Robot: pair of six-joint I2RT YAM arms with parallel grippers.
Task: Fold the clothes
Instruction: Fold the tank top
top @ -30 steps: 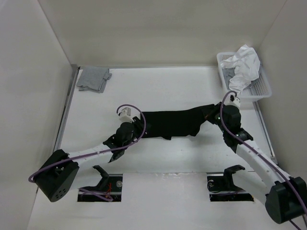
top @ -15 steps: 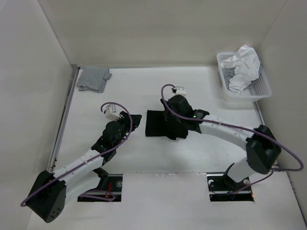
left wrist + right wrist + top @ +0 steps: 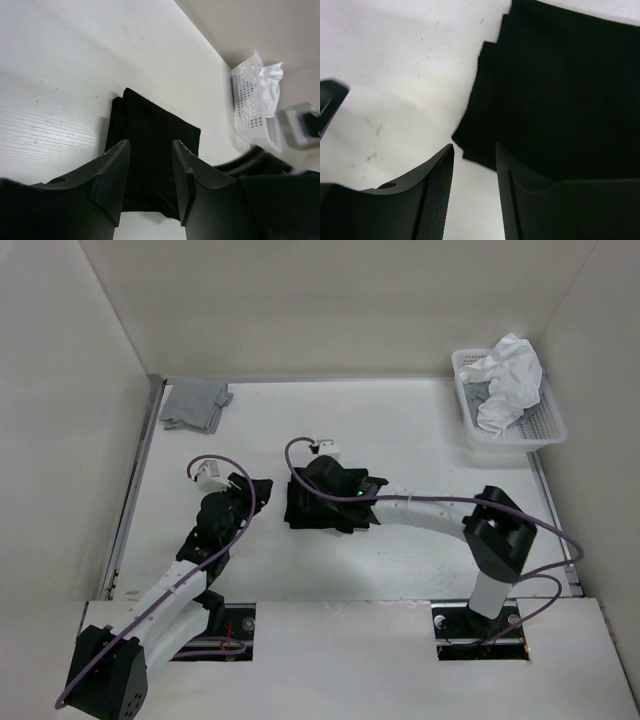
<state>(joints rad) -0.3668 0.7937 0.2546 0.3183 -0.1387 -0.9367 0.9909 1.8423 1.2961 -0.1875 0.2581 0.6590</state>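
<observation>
While a grey cloth (image 3: 195, 405) lies far left on the table (image 3: 420, 430), the left gripper (image 3: 147, 175) hangs beside the folded black T-shirt (image 3: 315, 518) at centre, fingers apart, empty. The right gripper (image 3: 472, 190), likewise parted, overhangs its edge. The white basket (image 3: 545, 428) holds a white garment (image 3: 510, 375).

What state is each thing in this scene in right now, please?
Black T-shirt, folded into a compact rectangle, lying flat.
Left tool, open, empty, just left of the shirt.
Right tool, open, empty, over the shirt's edge.
Basket, upright in the far right corner.
White garment, crumpled, heaped in the basket and over its rim.
Grey cloth, loosely folded in the far left corner.
</observation>
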